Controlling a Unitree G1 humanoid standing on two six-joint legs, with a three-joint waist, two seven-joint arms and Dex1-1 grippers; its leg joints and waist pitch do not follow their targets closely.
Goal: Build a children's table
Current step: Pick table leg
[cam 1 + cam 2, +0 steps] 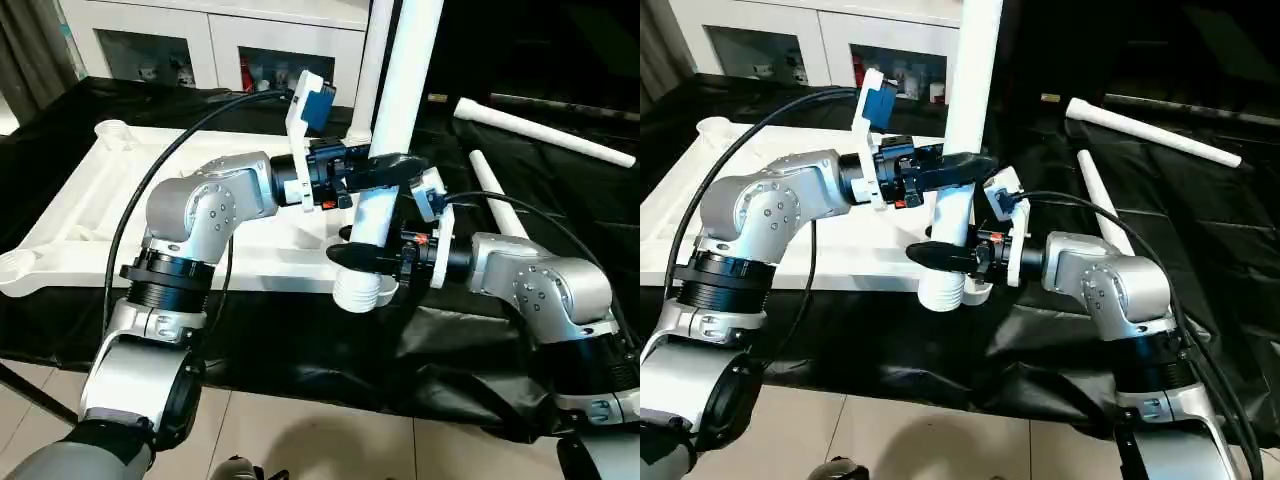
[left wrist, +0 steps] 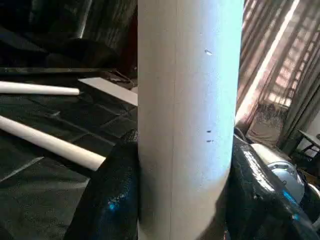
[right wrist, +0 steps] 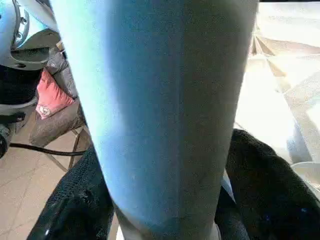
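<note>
"Two tools were on one leg, weren't they?"

"Yes. The held leg stood nearly upright near the middle of the scene, its ribbed lower end just past the near edge of the table top. The left tool was clamped around it higher up, one black finger on each side of the white tube with no gap showing. The right tool was around the same leg lower down, just above the ribbed end, its fingers standing on either side of the tube."

"Was the right one gripping as firmly?"

"I couldn't tell. Its fingers bracketed the leg closely, but whether they pressed on it was not clear."

"Where was the rest of the table?"

"The table top lay upside down on the black-covered surface, to the left, ribbed underside up, with round corner sockets at its left corners. A second leg stood upright just behind the held one, at the far side of the top. Two more legs lay flat on the black cover to the right: one farther back, one nearer, running toward the right arm."

"Anything behind?"

"A white cabinet with glass doors stood at the far left."
</note>
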